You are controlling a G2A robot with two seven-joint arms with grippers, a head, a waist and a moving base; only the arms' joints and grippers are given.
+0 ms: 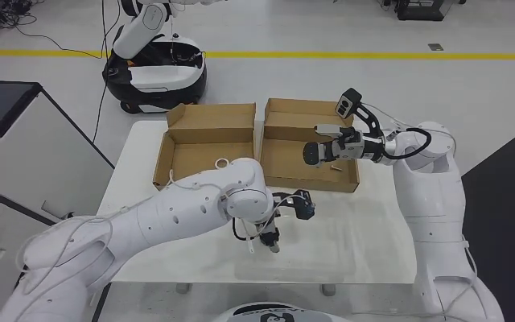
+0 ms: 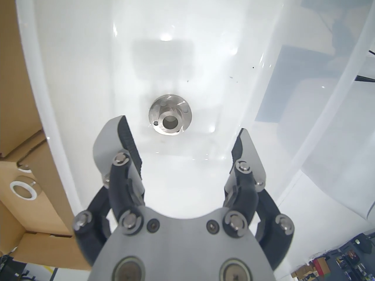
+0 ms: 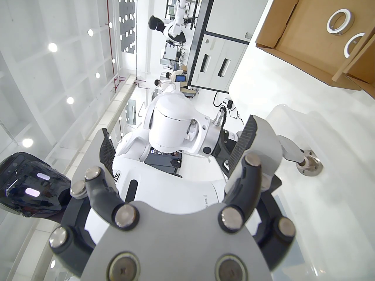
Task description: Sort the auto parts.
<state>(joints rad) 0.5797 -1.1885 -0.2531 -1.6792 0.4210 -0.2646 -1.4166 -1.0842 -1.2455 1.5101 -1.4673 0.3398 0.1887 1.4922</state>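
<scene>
Where the metal part lies: the round flanged metal part [image 2: 170,118] rests flat in a clear tray on the white tabletop [image 1: 354,233], hole upward, on the near side of both boxes and apart from them. We judge it is not yet sorted.
Left jaws: spread wide and grasping nothing. They point down at the tray, with the metal part just ahead of the tips and not between them. We think they are held so wide in order to pass on both sides of the flange.
Right jaws: also released and empty, held over the right box [image 1: 282,157] and turned sideways. We suppose this arm has no part to carry and is placed there to leave room for the left one.
Left box [image 1: 201,157]: open cardboard, with white rings [image 3: 340,21] on its floor. It seems to us that this box is meant for the rings.
Right box: a small pale piece [image 1: 334,171] lies near its front wall. We cannot tell what it is.
Step in hand: the approach to the metal part, as we judge it. The grasp is not made.
What the next move asks: to come lower and centre the jaws around the raised hub or the rim, because the part is low and smooth and could slide on the glossy tray floor.
</scene>
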